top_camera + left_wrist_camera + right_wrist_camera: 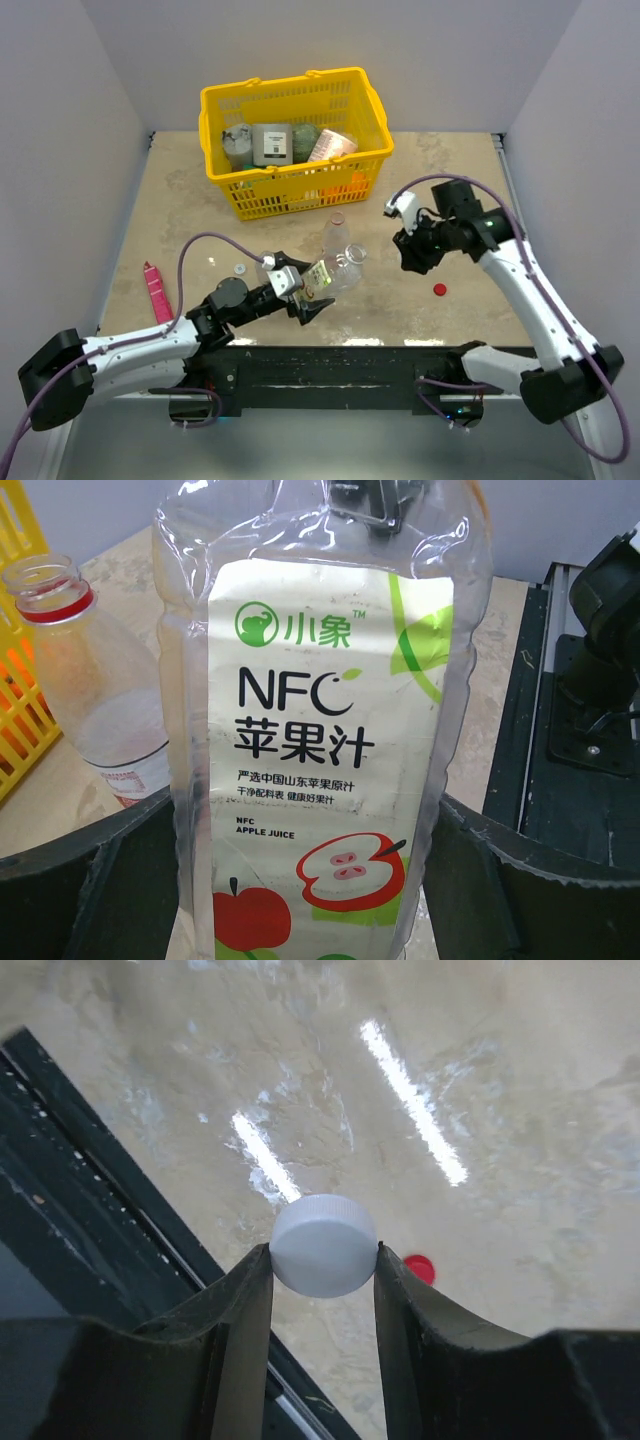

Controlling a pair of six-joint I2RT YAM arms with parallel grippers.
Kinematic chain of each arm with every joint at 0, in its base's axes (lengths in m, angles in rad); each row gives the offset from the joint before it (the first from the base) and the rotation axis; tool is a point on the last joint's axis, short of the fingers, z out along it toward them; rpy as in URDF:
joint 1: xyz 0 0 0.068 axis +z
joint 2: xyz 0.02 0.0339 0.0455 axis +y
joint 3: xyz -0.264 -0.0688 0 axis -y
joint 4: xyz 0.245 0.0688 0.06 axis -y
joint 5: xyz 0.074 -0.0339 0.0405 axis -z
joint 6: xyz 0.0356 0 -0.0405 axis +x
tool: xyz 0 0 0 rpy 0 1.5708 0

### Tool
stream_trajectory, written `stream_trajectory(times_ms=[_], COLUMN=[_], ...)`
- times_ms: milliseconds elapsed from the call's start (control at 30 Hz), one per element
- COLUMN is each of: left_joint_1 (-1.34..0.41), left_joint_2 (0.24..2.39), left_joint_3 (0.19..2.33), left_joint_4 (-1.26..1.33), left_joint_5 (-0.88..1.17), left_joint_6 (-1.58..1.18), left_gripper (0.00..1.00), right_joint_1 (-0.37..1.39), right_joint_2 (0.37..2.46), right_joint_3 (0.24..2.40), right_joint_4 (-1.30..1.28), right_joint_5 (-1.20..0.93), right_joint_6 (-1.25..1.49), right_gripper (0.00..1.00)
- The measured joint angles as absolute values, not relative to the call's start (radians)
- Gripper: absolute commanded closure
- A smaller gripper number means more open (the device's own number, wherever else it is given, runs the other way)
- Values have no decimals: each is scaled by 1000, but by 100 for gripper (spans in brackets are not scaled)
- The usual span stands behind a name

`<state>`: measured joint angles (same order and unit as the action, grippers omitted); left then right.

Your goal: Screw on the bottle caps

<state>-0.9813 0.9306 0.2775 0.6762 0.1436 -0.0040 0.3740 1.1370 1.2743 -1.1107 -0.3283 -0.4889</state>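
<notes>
1. The left gripper point(313, 298) is clenched on a large clear plastic bottle with a white-and-green apple-juice label point(320, 730). Its black fingers point(90, 890) press on the bottle's two sides low on the body.
2. This held bottle sits near the middle of the beige mottled tabletop point(460, 200), a little toward the near edge. Its neck end points toward the right arm. Whether its base touches the surface cannot be told.
3. The right gripper point(323, 1250) is clamped on a small round white plastic screw cap point(323, 1240), pinched by its rim between the two fingertips. It hangs above the right half of the tabletop, apart from the held bottle.
4. A small round red plastic cap point(440, 290) lies flat on the tabletop. It is toward the near edge on the right half, just beside the spot under the right gripper.
5. A slim clear plastic bottle with a red neck ring point(337, 233) stands with its mouth open. It is between the held bottle and the front wall of the yellow plastic basket point(300, 195).
6. A second small white cap point(240, 268) lies on the tabletop left of the held bottle, near the left arm's wrist.
7. The basket is at the middle of the far edge and holds jars and packets.
8. A pink tube point(157, 290) lies close to the left edge.
</notes>
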Motion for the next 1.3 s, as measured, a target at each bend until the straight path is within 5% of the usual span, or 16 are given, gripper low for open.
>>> stream_trajectory(times_ms=[333,467,700,800,1067,1300], left_joint_1=[-981,-981,-981,-981,-981,-982], left_joint_2=[908,911,915,915,923,1010], left_joint_3=[392,425,437,437,452,504], left_joint_4=[617,611,610,609,611,657], left_joint_5=[139,138,142,144,182,207], left_joint_6=[-43,-43,-53,-61,-67,-68], left_gripper=[100,100,100,100,100,100], right_joint_1=[359,359,357,352,349,408], right_joint_2=[1421,1448,1485,1451,1098,1198], right_joint_3=[1000,914,860,957,1234,1237], right_joint_4=[-775,-682,-626,-752,-883,-935], right_joint_5=[-283,-268,-226,-238,-433,-573], right_joint_6=[-446,-458,-473,-494,-585,-489], right_gripper=[70,39,10,12,50,58])
